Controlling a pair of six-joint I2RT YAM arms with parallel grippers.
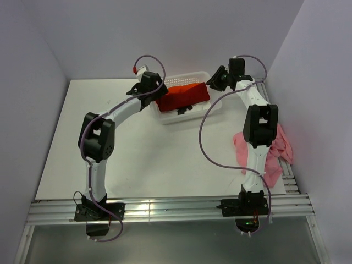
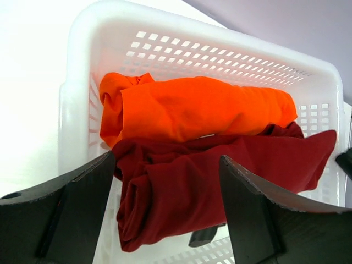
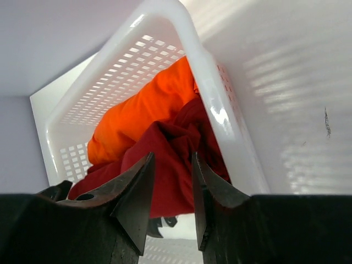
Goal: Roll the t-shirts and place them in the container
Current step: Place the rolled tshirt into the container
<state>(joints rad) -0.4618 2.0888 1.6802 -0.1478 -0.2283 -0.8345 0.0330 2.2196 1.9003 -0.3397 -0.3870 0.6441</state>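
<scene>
— What colours lay in the basket?
— The basket (image 2: pixel 220 52) itself was white plastic, patterned with a lattice of small square holes. Inside, the orange t-shirt (image 2: pixel 203 110) was a plain bright orange. The dark red t-shirt (image 2: pixel 181 181) was a plain deep red.
— And toward three o'clock on the table?
— The pink t-shirt (image 1: pixel 285 146) was pale pink and plain, against the white table (image 1: pixel 154 159).
— The machines?
— The left arm (image 1: pixel 96 176) and right arm (image 1: pixel 254 159) were white with black joints, trailing purple cables (image 1: pixel 201 132). The left gripper (image 2: pixel 166 159) and right gripper (image 3: pixel 171 157) had black fingers. The walls (image 1: pixel 49 33) were pale lilac-grey.
</scene>
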